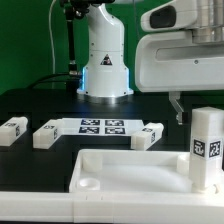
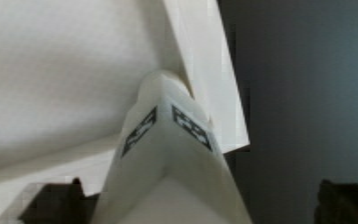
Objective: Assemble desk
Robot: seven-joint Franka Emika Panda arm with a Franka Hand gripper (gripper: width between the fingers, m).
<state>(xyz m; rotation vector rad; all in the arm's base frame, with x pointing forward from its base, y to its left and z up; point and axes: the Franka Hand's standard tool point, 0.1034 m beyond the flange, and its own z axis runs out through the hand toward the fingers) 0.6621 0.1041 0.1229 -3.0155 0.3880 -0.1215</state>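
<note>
The white rimmed tabletop (image 1: 130,160) lies at the front, with a round corner socket (image 1: 88,183) showing. One white leg (image 1: 207,148) stands upright at its corner on the exterior view's right, with its tag facing the camera. My gripper (image 1: 190,108) hangs just above and behind that leg. In the wrist view the leg (image 2: 167,130) rises corner-on between my dark fingertips (image 2: 51,202), with a gap on both sides. The gripper (image 2: 197,205) is open. The tabletop (image 2: 69,80) fills only the left of the background there. Three more legs (image 1: 13,129) (image 1: 47,133) (image 1: 148,134) lie on the black table.
The marker board (image 1: 100,126) lies flat between the loose legs, in front of the robot base (image 1: 104,60). A dark stand (image 1: 68,40) rises at the back on the exterior view's left.
</note>
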